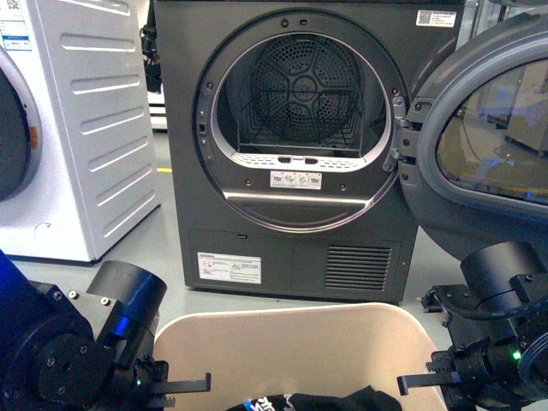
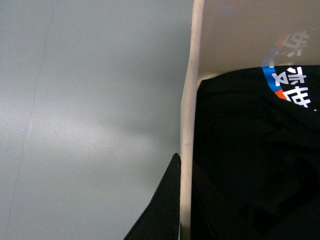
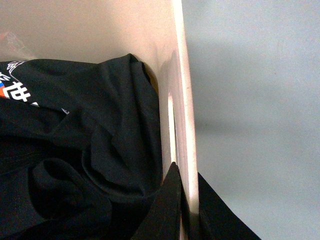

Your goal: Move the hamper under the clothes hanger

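The beige hamper [image 1: 291, 347] stands on the floor right in front of me, its far rim facing the dryer. It holds black clothes with blue and white print [image 1: 317, 401]. My left gripper [image 1: 175, 385] is shut on the hamper's left rim; in the left wrist view [image 2: 186, 162] one finger is outside the wall [image 2: 187, 100] and one inside, against the clothes [image 2: 250, 165]. My right gripper [image 1: 428, 381] is shut on the right rim; in the right wrist view [image 3: 187, 172] its fingers pinch the rim [image 3: 182, 75] by the cut-out handle. The clothes hanger is out of view.
A dark grey dryer [image 1: 291, 214] stands straight ahead, close behind the hamper, with its round door [image 1: 488, 128] swung open to the right. A white washing machine [image 1: 77, 111] stands at the left. Grey floor [image 2: 90, 125] lies on both sides of the hamper.
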{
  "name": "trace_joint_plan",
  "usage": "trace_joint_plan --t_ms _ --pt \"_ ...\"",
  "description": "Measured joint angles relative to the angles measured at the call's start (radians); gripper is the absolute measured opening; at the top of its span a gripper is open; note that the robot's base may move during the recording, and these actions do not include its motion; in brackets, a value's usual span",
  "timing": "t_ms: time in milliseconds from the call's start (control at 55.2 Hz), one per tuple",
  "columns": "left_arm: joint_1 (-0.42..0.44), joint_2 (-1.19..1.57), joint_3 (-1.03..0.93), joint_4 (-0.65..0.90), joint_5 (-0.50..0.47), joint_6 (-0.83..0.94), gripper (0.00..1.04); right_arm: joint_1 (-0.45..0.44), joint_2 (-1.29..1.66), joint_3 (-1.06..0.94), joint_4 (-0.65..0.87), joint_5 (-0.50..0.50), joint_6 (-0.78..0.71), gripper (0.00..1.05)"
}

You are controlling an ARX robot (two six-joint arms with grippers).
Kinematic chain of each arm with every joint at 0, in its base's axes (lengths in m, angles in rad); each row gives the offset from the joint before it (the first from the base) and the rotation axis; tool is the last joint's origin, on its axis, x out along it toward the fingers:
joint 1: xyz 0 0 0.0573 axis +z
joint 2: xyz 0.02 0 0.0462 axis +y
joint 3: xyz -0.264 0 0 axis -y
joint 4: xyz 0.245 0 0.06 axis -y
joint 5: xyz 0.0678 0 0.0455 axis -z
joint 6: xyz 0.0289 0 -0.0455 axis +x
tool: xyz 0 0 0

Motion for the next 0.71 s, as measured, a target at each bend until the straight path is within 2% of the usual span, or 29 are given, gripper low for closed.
trace_joint_plan --t_ms 706 --pt "0.005 -0.072 -0.027 0.018 -0.006 0.042 0.04 -0.013 -0.049 -0.023 0.028 -0.017 -0.006 0.03"
